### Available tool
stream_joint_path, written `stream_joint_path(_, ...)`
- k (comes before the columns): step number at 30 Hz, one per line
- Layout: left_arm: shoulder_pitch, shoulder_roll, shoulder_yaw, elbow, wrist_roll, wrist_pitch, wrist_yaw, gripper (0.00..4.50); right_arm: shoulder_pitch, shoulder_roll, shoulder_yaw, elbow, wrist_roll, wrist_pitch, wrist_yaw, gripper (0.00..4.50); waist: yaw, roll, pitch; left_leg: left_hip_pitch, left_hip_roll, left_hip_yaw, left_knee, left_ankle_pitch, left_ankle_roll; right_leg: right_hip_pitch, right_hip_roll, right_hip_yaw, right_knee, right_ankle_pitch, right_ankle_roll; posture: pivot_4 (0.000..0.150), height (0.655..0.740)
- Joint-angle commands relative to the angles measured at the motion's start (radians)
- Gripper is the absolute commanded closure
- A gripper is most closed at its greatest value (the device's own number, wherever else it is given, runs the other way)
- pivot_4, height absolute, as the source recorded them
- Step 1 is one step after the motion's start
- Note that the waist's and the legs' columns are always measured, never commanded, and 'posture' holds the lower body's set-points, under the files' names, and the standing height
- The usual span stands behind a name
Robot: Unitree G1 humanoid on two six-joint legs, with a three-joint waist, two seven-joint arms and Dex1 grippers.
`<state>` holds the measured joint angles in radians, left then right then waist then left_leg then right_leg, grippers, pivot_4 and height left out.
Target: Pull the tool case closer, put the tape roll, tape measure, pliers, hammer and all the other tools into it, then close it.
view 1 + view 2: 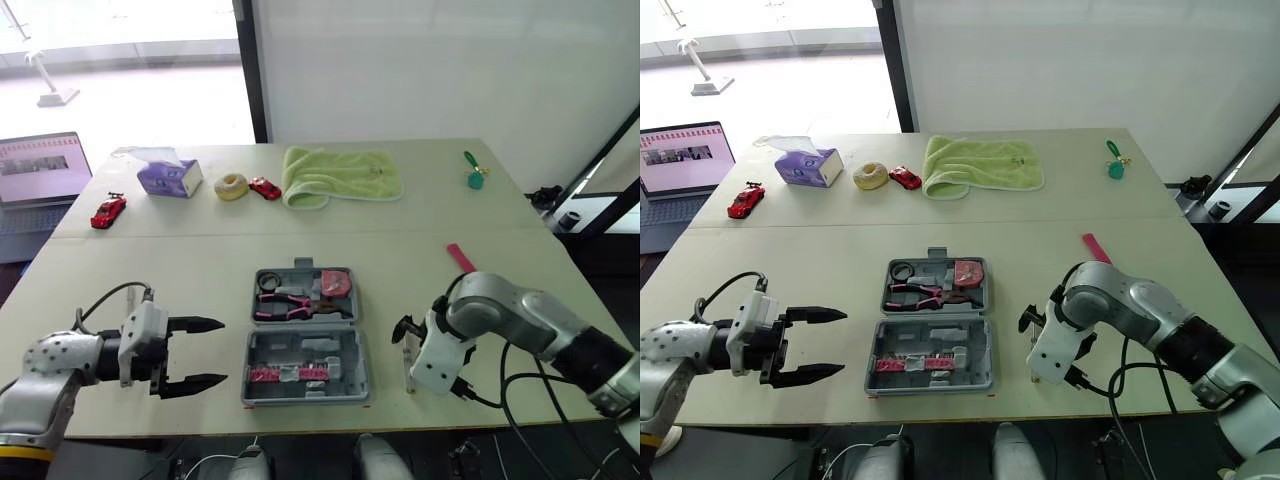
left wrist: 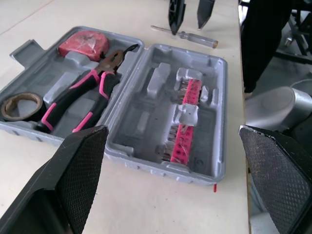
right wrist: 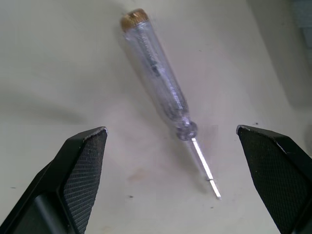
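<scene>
The grey tool case (image 1: pixel 351 348) lies open at the table's front centre. Its far half holds a tape roll (image 1: pixel 268 282), pink-handled pliers (image 1: pixel 288 302) and a red tape measure (image 1: pixel 336 283). A pink bit strip (image 1: pixel 288 374) sits in the near half. My left gripper (image 1: pixel 224 350) hovers open just left of the case, aimed at it. A clear-handled screwdriver (image 3: pixel 158 78) lies on the table right of the case. My right gripper (image 3: pixel 170 129) hangs open straight above it, its fingers either side of the shaft. A pink flat tool (image 1: pixel 460 257) lies farther back on the right.
Along the far side lie a green towel (image 1: pixel 340 175), a purple tissue box (image 1: pixel 168 177), a doughnut (image 1: pixel 231 186), two red toy cars (image 1: pixel 265 188) (image 1: pixel 108 211) and a green trinket (image 1: pixel 473 178). A laptop (image 1: pixel 40 170) stands beyond the table's left edge.
</scene>
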<state>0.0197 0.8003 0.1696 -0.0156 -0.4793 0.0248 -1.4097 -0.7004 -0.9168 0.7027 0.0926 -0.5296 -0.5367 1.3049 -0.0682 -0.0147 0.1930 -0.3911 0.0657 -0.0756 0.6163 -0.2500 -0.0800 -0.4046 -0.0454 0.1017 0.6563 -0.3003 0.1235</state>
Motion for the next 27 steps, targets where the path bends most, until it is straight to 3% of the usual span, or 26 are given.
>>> stream_joint_path(1,0.012,-0.004,0.015,0.007,0.003,-0.039,0.004,0.00,-0.016,0.023,0.016,0.041,-0.062,-0.046,0.005,1.34,0.000,-0.001,-0.001,0.000,0.000,0.000,0.000,0.000,0.000,0.001,0.000,0.000,0.000,0.000,0.000,0.150,0.7400)
stream_joint_path(6,0.011,-0.010,0.014,0.016,0.009,-0.053,0.012,0.00,0.001,0.057,0.017,0.051,-0.083,-0.062,0.019,3.78,-0.005,-0.004,-0.002,0.005,0.000,0.000,0.002,0.000,0.000,0.006,0.001,0.000,0.000,0.000,-0.002,0.150,0.7400)
stream_joint_path(8,0.011,-0.010,0.012,0.010,0.009,-0.051,0.018,0.00,0.003,0.074,0.008,0.053,-0.091,-0.055,0.011,4.44,-0.006,-0.005,-0.002,0.012,0.001,0.000,0.001,0.000,0.000,0.011,0.001,0.000,0.000,0.000,-0.002,0.150,0.7400)
stream_joint_path(14,-0.003,-0.002,0.004,-0.024,0.006,-0.017,0.042,0.00,0.021,0.041,-0.089,-0.011,0.015,0.018,0.060,4.44,-0.001,-0.005,-0.001,0.017,0.001,0.000,-0.001,0.000,0.000,0.016,0.002,0.001,0.000,-0.001,-0.003,0.150,0.7400)
stream_joint_path(17,-0.009,0.001,0.003,-0.038,0.005,0.000,0.051,0.00,0.063,-0.006,-0.161,-0.113,0.160,0.182,0.173,4.44,0.002,-0.002,0.001,0.015,0.001,0.000,-0.001,0.000,0.000,0.015,0.001,0.001,0.000,0.000,-0.002,0.150,0.7400)
stream_joint_path(21,-0.037,0.002,-0.014,-0.079,0.005,0.045,0.080,0.00,0.118,-0.158,-0.283,-0.546,0.725,1.505,0.310,4.44,0.025,0.001,0.003,0.013,0.000,-0.002,-0.001,0.000,0.000,0.014,0.001,0.001,0.001,0.000,-0.001,0.150,0.7400)
stream_joint_path(24,-0.052,0.004,-0.021,-0.092,0.004,0.066,0.087,0.00,0.089,-0.036,-0.348,-0.528,0.799,1.989,0.216,4.44,0.022,-0.003,0.001,0.016,0.001,-0.002,-0.001,0.000,0.000,0.015,0.002,0.001,0.002,0.000,-0.002,0.150,0.7400)
stream_joint_path(27,-0.061,0.009,-0.025,-0.088,0.006,0.071,0.084,0.00,0.123,0.065,-0.430,-0.446,0.829,2.146,0.029,4.44,0.024,-0.003,0.001,0.016,0.001,-0.003,-0.001,0.000,0.000,0.014,0.003,0.000,0.001,-0.002,-0.006,0.150,0.7400)
